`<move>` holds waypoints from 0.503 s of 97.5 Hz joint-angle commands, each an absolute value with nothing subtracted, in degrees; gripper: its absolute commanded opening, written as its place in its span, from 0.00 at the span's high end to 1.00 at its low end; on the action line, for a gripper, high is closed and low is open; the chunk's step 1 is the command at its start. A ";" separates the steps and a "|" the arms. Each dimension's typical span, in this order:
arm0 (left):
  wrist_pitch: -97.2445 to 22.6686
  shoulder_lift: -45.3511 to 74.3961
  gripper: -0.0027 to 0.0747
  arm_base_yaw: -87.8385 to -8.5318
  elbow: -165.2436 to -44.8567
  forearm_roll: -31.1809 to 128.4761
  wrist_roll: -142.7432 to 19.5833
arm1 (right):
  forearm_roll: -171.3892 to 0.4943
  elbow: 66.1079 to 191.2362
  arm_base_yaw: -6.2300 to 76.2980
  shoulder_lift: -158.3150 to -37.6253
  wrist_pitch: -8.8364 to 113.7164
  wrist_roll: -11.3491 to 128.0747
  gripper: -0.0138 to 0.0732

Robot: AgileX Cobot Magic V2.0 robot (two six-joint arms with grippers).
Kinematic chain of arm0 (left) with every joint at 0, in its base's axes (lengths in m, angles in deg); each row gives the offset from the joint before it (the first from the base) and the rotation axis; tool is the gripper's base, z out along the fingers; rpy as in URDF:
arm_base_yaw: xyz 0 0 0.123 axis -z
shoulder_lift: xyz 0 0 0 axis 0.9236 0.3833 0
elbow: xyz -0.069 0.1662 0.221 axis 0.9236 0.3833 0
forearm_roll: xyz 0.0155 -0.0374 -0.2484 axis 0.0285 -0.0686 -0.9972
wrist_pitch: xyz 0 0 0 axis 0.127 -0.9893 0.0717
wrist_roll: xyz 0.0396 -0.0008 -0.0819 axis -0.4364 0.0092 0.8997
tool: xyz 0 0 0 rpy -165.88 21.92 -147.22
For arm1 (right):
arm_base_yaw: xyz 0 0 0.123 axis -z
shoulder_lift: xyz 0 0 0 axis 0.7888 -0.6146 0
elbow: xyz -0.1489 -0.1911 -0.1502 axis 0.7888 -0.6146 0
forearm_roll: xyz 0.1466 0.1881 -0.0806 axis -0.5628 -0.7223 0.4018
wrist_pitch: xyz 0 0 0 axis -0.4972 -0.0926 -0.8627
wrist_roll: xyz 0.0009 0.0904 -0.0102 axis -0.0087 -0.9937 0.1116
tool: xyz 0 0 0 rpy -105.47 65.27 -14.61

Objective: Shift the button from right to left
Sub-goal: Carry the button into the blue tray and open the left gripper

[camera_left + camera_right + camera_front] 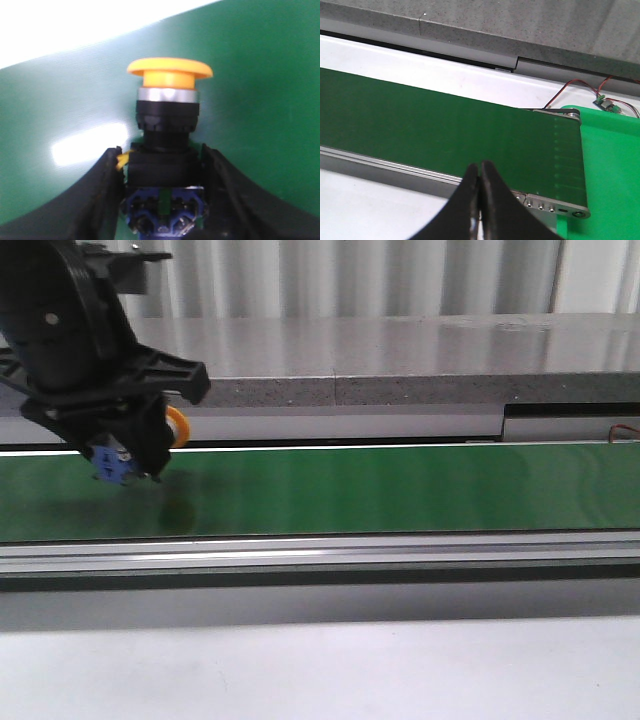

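In the lower middle of the right wrist view, the right gripper (480,187) has its two black fingers (465,200) pressed together with nothing between them, above the near edge of the green belt (445,135). Farther back, at the upper left of the front view, the left gripper (125,465) has its fingers (100,200) open around the button (167,125), starting to close. The button's yellow head sticks out past them, just over the green surface.

No legible txt or labels.
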State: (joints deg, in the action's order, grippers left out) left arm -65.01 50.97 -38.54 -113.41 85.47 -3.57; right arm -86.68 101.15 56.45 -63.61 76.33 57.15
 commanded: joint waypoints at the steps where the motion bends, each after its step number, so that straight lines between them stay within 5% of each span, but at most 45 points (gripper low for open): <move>1: -66.75 45.00 0.99 -40.96 -114.95 87.80 -3.73 | -87.25 102.65 56.40 -63.75 72.21 57.44 0.92; 49: -66.37 30.15 0.99 -77.14 -105.90 78.29 -27.88 | -87.25 102.65 56.40 -63.75 72.21 57.44 0.92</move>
State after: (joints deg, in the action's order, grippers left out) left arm -70.47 31.81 -72.00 -105.47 81.93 -22.85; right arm -86.68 101.15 56.45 -63.61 76.33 57.15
